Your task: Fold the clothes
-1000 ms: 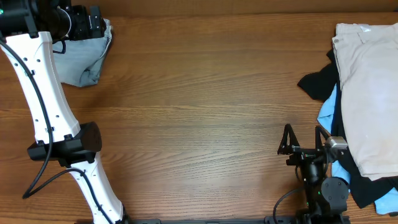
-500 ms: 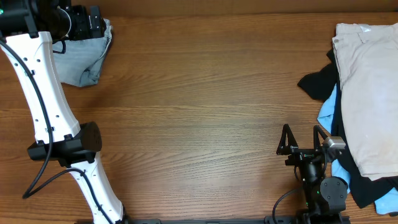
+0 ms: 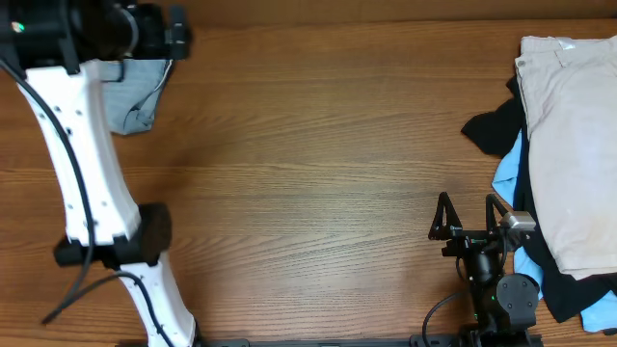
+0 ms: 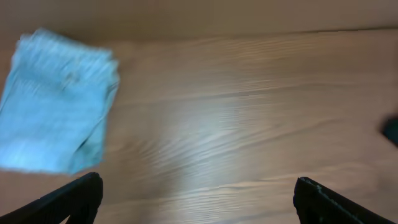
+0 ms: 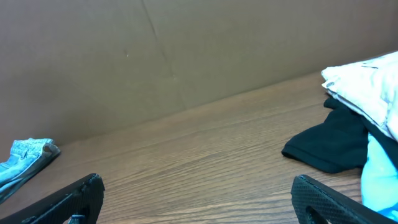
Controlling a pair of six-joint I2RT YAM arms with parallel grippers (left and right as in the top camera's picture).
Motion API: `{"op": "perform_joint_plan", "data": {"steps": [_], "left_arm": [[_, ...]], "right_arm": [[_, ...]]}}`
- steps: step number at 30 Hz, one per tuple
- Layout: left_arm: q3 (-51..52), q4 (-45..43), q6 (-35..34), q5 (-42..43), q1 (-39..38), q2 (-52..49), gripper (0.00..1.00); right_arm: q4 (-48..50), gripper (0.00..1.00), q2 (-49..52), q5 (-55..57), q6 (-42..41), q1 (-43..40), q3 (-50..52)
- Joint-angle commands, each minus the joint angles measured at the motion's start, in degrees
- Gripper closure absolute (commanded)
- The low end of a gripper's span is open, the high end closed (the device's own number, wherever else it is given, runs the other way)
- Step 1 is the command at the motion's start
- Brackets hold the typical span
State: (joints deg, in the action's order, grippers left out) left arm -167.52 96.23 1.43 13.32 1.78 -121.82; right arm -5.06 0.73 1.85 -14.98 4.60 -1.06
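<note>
The folded light-blue denim shorts (image 3: 137, 89) lie at the table's far left corner, partly under my left arm; they also show in the left wrist view (image 4: 56, 127) and at the far left of the right wrist view (image 5: 25, 160). My left gripper (image 3: 176, 29) is open and empty, just right of the shorts; its fingertips (image 4: 196, 198) frame bare wood. The heap sits at the right edge: a cream garment (image 3: 569, 135) on top, black cloth (image 3: 492, 130) and bright-blue cloth (image 3: 511, 173) beneath. My right gripper (image 3: 470, 214) is open and empty, left of the heap.
The wooden table (image 3: 318, 183) runs between shorts and heap. A brown cardboard wall (image 5: 155, 56) stands behind the far edge. The left arm's white links (image 3: 87, 183) cross the left side; the right arm's base (image 3: 501, 294) sits at the near edge.
My left gripper has drawn away to the right, off the shorts, which stay folded in the corner. The right arm has not moved.
</note>
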Motion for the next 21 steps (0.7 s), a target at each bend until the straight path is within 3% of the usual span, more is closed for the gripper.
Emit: {"op": "perform_joint_plan", "data": {"steps": [1, 9, 21], "left_arm": [[-1.51, 0.00, -0.57, 0.68, -5.90, 6.08, 0.00], [-1.42, 0.57, 0.09, -7.74, -12.09, 6.73, 0.00], [-0.66, 0.57, -1.66, -7.54, -14.16, 6.78, 0.00]], "right_arm": [[0.52, 0.00, -0.57, -0.07, 0.00, 0.31, 0.61], [0.52, 0.00, -0.57, -0.07, 0.00, 0.31, 0.61], [0.52, 0.00, -0.57, -0.07, 0.00, 0.31, 0.61]]}}
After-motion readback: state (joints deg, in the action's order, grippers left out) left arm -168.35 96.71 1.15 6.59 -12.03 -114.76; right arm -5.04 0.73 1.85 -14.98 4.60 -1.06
